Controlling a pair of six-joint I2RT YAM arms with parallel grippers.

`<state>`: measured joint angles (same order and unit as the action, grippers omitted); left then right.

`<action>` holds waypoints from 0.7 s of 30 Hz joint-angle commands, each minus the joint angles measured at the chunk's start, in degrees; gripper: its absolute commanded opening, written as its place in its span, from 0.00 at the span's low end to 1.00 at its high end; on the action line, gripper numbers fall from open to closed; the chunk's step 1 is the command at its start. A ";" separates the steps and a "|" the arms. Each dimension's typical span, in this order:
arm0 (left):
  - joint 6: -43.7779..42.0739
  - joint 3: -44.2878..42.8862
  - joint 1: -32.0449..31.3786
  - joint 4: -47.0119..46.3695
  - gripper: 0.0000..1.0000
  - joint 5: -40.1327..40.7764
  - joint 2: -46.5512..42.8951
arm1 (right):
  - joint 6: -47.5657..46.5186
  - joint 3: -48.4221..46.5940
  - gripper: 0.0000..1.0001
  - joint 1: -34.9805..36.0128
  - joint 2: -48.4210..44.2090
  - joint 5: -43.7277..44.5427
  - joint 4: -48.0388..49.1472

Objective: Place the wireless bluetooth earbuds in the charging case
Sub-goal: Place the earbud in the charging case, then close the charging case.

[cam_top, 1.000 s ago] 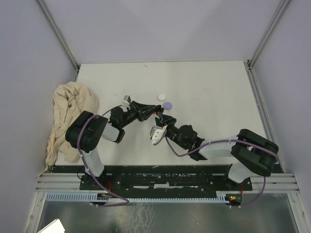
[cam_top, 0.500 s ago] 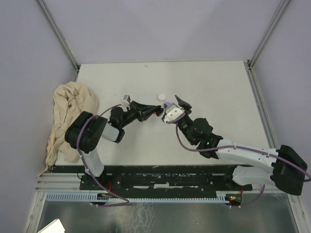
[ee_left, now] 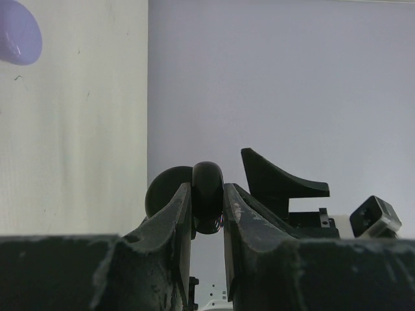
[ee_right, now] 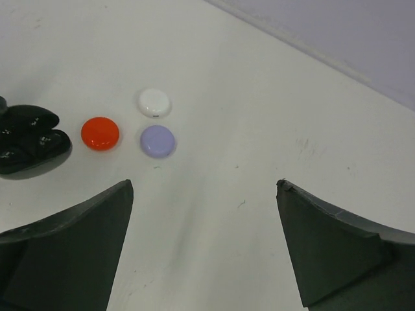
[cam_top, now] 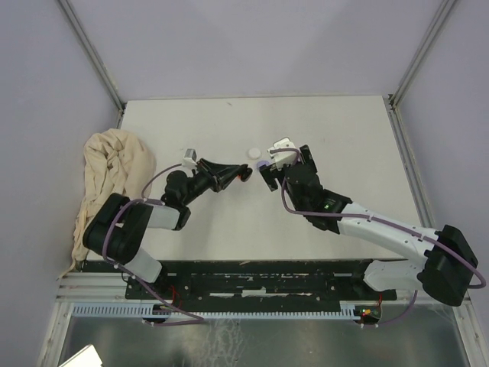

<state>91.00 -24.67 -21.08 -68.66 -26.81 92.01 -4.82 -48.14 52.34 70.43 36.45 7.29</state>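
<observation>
My left gripper (ee_left: 207,189) is shut on a glossy black round charging case (ee_left: 207,175), held edge-on well above the table; a second black round half (ee_left: 163,192) shows beside it. From above, the left gripper (cam_top: 241,173) reaches right, its tip next to a red disc (cam_top: 247,175). My right gripper (ee_right: 204,194) hangs open and empty over bare table, to the right of the discs; from above the right gripper (cam_top: 283,162) sits beside the lilac disc (cam_top: 263,164). No earbuds are in view.
Three small discs lie close together: the red disc (ee_right: 100,133), a white disc (ee_right: 154,102) and the lilac disc (ee_right: 158,141). A crumpled beige cloth (cam_top: 111,180) lies at the table's left edge. Grey walls enclose the table.
The right gripper has pulled away from the left gripper's tip, moved toward the far right, and opened wide. The left gripper stays shut on the black case.
</observation>
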 commanded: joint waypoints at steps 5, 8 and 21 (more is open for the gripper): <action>-6.90 1.33 0.08 11.07 0.03 8.21 -10.88 | 6.44 5.06 1.00 -1.76 -0.11 -0.14 4.61; -7.15 1.32 0.08 13.08 0.03 9.45 -13.46 | 7.28 3.84 1.00 -2.74 2.15 -1.56 5.04; -6.25 1.80 -1.55 19.10 0.03 18.38 -18.28 | 11.17 6.18 0.99 -1.32 9.59 -7.48 12.78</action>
<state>86.52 -21.41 -21.85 -50.06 -12.27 73.84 5.10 -41.71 49.71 76.77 31.14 13.50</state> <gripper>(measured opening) 0.283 0.994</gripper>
